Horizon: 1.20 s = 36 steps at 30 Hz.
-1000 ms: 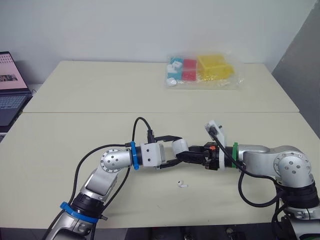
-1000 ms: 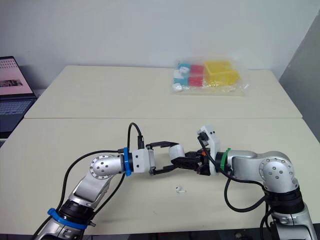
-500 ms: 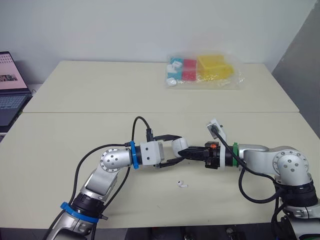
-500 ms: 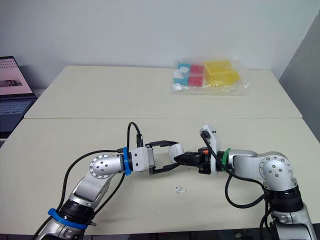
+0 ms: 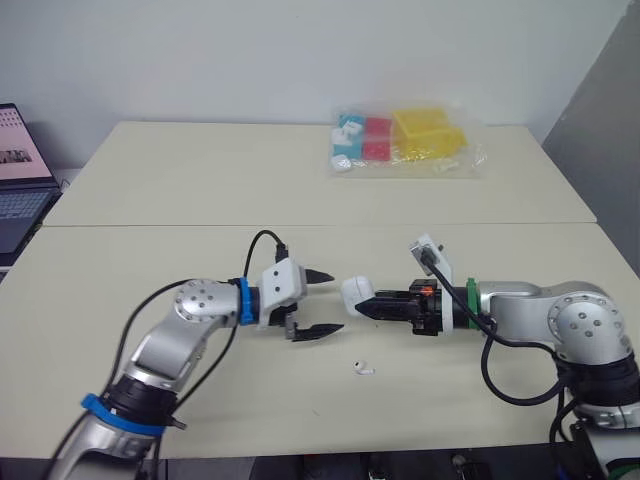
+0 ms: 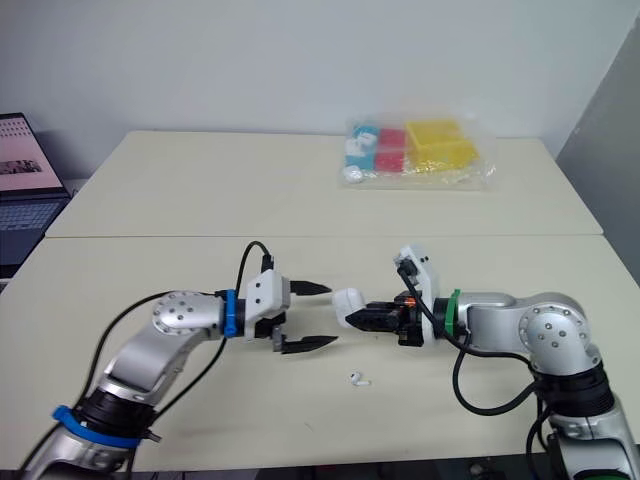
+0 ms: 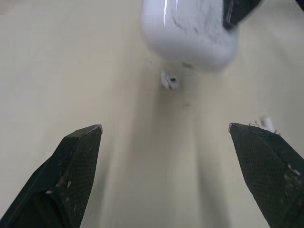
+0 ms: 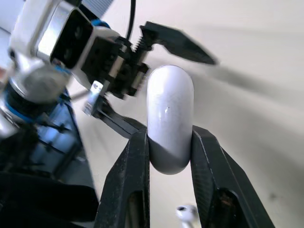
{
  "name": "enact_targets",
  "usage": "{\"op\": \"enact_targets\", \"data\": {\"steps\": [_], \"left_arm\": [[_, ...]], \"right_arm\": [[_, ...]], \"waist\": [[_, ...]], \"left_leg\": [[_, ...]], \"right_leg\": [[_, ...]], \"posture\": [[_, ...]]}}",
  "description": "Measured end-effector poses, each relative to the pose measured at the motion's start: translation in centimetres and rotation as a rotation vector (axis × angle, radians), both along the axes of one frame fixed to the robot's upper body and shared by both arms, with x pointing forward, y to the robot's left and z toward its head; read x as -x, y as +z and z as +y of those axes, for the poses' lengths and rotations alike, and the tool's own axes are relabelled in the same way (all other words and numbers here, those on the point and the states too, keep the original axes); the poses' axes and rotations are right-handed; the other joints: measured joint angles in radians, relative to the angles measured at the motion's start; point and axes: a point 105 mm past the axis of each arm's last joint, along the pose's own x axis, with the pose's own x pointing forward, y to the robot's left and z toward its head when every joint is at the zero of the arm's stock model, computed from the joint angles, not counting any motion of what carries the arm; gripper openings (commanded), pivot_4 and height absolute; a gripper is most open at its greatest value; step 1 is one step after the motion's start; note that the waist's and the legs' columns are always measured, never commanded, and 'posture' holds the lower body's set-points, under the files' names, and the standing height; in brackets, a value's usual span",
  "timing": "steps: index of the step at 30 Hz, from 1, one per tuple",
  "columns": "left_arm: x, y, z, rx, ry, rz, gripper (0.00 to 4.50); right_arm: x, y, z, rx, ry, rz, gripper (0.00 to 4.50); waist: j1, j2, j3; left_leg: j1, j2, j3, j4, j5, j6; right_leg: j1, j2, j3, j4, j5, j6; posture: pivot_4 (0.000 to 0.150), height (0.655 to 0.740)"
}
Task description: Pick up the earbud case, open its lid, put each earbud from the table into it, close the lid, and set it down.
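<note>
The left gripper (image 5: 334,300) has pulled back toward the left of the frame. Half a second ago its fingers bracketed the earbud case (image 5: 353,292); now they stand wide apart with nothing between them, a clear gap short of it. The case is left to the right gripper (image 5: 366,306) alone, which is clamped on its lower half and holds it above the tabletop (image 5: 150,260), just right of centre in the lower middle of the head view. I read this as the end of a two-handed step on the case, with the free gripper now available for the earbud (image 5: 364,368), which lies on the tabletop just below the case in the frame. In the right wrist view the case is a smooth, glossy white capsule, rounded at its free end and standing up between the two black fingers. No lid gap shows there, so it looks closed from that side.
</note>
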Motion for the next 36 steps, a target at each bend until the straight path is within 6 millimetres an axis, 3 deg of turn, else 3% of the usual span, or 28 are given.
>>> {"op": "enact_targets", "data": {"steps": [2, 4, 8, 11, 15, 29, 32, 36], "left_arm": [[0.0, 0.7, -0.2, 0.006, 0.006, 0.042, 4.46], [-0.2, 1.7, -0.6, 0.011, 0.005, 0.078, 4.46], [-0.5, 4.1, -1.9, -0.006, -0.022, 0.035, 4.46], [-0.3, 4.8, -3.1, -0.016, -0.056, -0.003, 4.46], [-0.3, 4.2, -4.2, -0.059, -0.084, -0.038, 4.46], [-0.4, 3.8, -5.0, -0.07, -0.103, -0.069, 4.46], [-0.4, 3.6, -5.3, -0.071, -0.108, -0.068, 3.85], [-0.3, 3.6, -5.6, -0.059, -0.114, -0.062, 2.53]], "right_arm": [[-0.1, -0.1, -0.4, 0.088, 0.02, -0.072, 0.75], [-0.2, -0.4, -1.7, 0.314, 0.079, -0.227, 0.75], [-0.7, 1.0, -2.6, 0.536, 0.214, -0.519, 0.75], [-0.6, 0.9, -2.2, 0.558, 0.287, -0.589, 0.75], [-0.5, 1.0, -1.3, 0.538, 0.335, -0.63, 0.75], [-0.5, 1.2, -0.5, 0.509, 0.344, -0.644, 0.75], [-0.5, 1.2, -0.4, 0.507, 0.341, -0.645, 0.75], [-0.4, 1.1, -0.1, 0.501, 0.349, -0.641, 0.75]], "waist": [[0.002, 0.001, 0.001], [0.004, 0.002, 0.002], [0.003, 0.002, 0.002], [0.0, 0.002, 0.002], [0.0, 0.002, 0.002], [0.001, 0.002, 0.002], [0.001, 0.002, 0.002], [0.001, 0.002, 0.002]], "left_leg": [[-0.002, -0.001, 0.0, 0.0, 0.0, 0.0], [-0.005, -0.001, -0.001, 0.001, 0.0, 0.0], [-0.005, -0.001, 0.0, 0.0, 0.0, 0.0], [-0.005, -0.001, 0.0, 0.0, 0.0, 0.0], [-0.006, 0.0, 0.0, 0.0, 0.0, 0.0], [-0.005, -0.001, 0.0, 0.002, 0.0, 0.0], [-0.005, -0.001, 0.0, 0.002, 0.0, 0.0], [-0.005, -0.001, -0.001, 0.002, 0.0, 0.0]], "right_leg": [[-0.001, 0.0, -0.001, -0.001, 0.0, 0.0], [-0.003, -0.001, -0.001, -0.002, 0.0, 0.001], [-0.004, 0.0, -0.001, -0.004, 0.0, 0.001], [-0.004, 0.001, 0.0, -0.003, -0.001, 0.001], [-0.004, 0.001, -0.001, -0.002, -0.001, 0.001], [-0.004, 0.0, -0.001, 0.001, -0.001, 0.001], [-0.004, 0.0, 0.0, 0.001, -0.001, 0.001], [-0.004, 0.0, 0.0, 0.001, -0.001, 0.001]], "posture": [[0.15, 0.7389], [0.15, 0.7389], [0.15, 0.7389], [0.15, 0.7389], [0.15, 0.7389], [0.15, 0.7389], [0.15, 0.7389], [0.15, 0.7389]]}}
